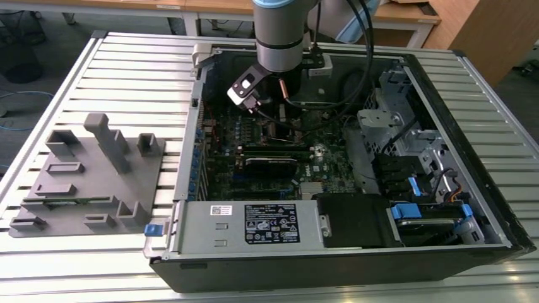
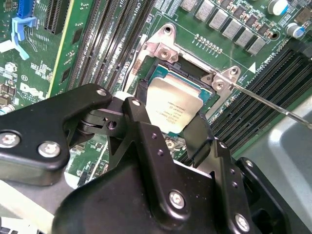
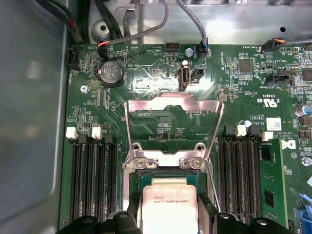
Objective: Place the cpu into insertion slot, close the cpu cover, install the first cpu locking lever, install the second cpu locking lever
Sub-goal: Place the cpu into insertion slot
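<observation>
Hiding much of insertion slot (image 2: 191,73), tool (image 2: 169,112) seemingly grips cpu (image 2: 176,103).

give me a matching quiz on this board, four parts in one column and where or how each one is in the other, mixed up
Things:
1. the cpu
2. the cpu cover
3. coin battery
4. memory slots

States:
A. long and black, on both sides of the insertion slot
B. swung open, up off the insertion slot
C. between the fingers of the gripper, over the insertion slot
D. round and silvery, in a black holder

Pairs: 1-C, 2-B, 3-D, 4-A
</observation>
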